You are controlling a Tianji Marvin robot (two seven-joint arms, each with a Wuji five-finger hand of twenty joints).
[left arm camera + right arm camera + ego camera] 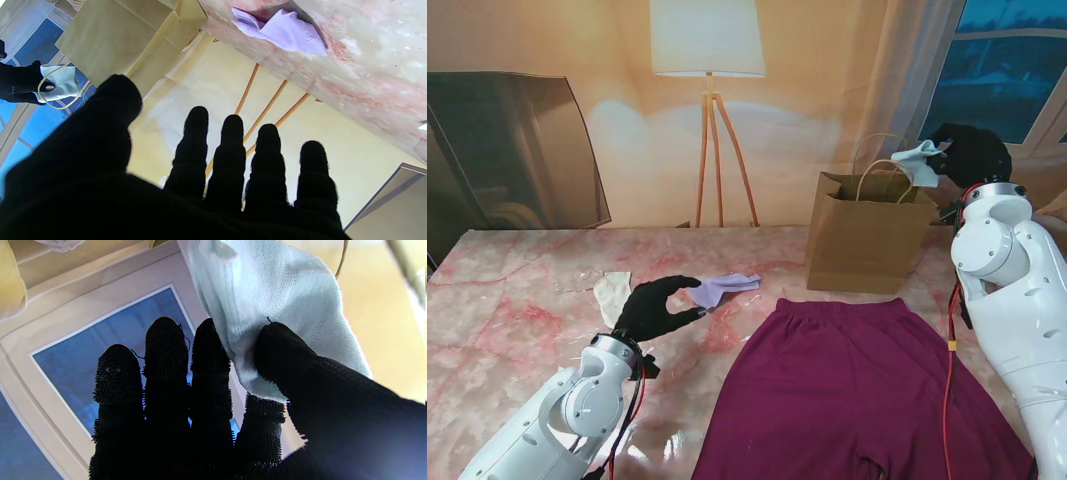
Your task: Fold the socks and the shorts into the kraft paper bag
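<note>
Nearest us the dark red shorts (857,390) lie flat and unfolded. Our left hand (659,308) hovers with fingers spread, empty, its fingertips just short of the purple sock (723,288), whose length runs away to the right. Farther off, our right hand (967,152) pinches the pale sock (919,160) over the paper bag (867,232), ready to drop it.
</note>
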